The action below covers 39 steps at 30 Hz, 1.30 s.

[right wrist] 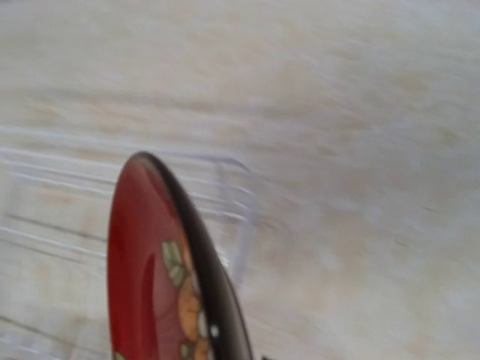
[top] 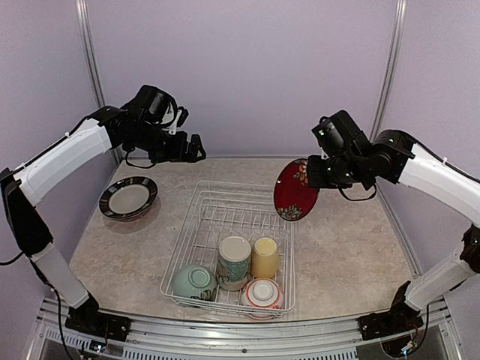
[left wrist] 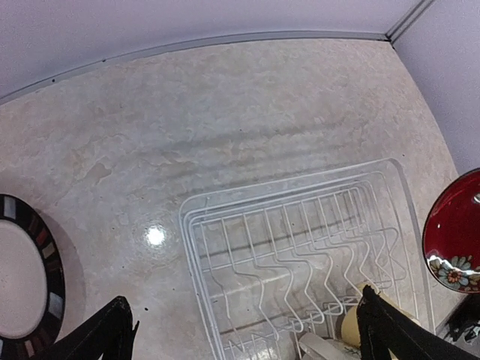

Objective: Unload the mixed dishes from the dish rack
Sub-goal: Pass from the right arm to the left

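The white wire dish rack [top: 217, 208] [left wrist: 300, 240] sits mid-table. At its near end are a pale-green bowl [top: 195, 281], a tall patterned mug [top: 234, 261], a yellow cup [top: 264, 257] and a red-and-white bowl [top: 262, 294]. My right gripper [top: 315, 171] is shut on the rim of a red floral plate [top: 295, 191] [right wrist: 142, 270], which hangs upright in the air over the rack's far right corner. My left gripper [top: 191, 146] [left wrist: 247, 334] is open and empty, high above the rack's far left corner. A dark-rimmed plate [top: 128, 198] [left wrist: 22, 277] lies flat on the table left of the rack.
The marble-look table [top: 352, 240] is closed in by pale walls at the back and both sides. The rack's far plate slots [left wrist: 315, 225] hold nothing. Bare tabletop shows to the right of the rack and behind it.
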Motion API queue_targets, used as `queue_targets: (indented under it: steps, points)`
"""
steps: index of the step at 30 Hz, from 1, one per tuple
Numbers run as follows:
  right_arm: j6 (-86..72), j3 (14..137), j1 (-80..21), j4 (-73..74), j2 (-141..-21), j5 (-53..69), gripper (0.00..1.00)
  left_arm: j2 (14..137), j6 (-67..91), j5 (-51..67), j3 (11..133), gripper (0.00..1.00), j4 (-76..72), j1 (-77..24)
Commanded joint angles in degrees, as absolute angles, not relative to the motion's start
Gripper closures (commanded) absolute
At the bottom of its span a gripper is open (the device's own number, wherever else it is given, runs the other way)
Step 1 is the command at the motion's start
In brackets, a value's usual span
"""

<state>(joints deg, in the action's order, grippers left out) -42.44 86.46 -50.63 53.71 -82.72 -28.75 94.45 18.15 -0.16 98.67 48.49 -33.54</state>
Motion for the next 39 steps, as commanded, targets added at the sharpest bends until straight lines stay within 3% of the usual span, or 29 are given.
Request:
queue_targets:
  steps: [1,9,18,35,39]
  points:
    - [-37.5,75.6,-46.1,20.8,-73.6,-11.5,1.00,92.2,21.7,18.9,95.7,0.01,42.6,-31.5]
    - [-41.7,73.3,-44.6,4.2,-76.5,0.7,1.00,94.9,39.3,57.1,88.7,0.04,21.7,-27.2]
    - [-45.3,75.9,-44.6,-3.7,-82.6,7.9,1.00,96.6,52.2,65.6,81.3,0.13,2.7,-28.3]
    - [-49.7,76.8,-43.3,-7.7,-86.9,13.1,1.00,97.9,53.1,67.7,81.9,0.90,2.4,-25.9]
    - [-48.9,77.1,-43.2,-5.8,-87.3,12.5,0.97,97.6,50.5,66.6,83.2,0.99,6.3,-24.5]
